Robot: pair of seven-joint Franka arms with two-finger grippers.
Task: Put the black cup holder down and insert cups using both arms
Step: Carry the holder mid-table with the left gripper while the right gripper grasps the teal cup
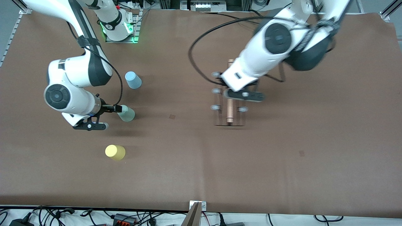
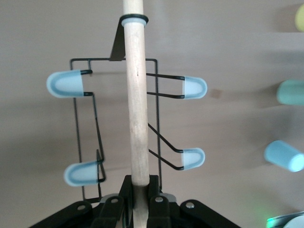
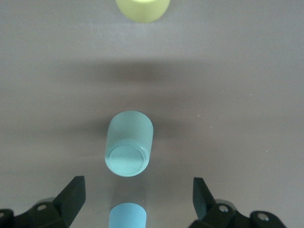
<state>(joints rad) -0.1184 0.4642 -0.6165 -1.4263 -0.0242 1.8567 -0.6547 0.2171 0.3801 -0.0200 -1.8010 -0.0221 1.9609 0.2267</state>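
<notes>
Left wrist view shows my left pincer (image 2: 141,199) clenched on the wooden rod of the black cup holder (image 2: 137,95), near the middle of it. Even held near the rod's middle, the rack could swing or twist as I set it on the counter (image 1: 282,157) and land crooked. My right pincer (image 3: 137,199) hangs released over the grey-green cup (image 3: 128,145), jaws spread either side. That cup stands upside down, so a careless close could knock it away toward the yellow cup (image 1: 115,152) or the blue cup (image 1: 133,80).
</notes>
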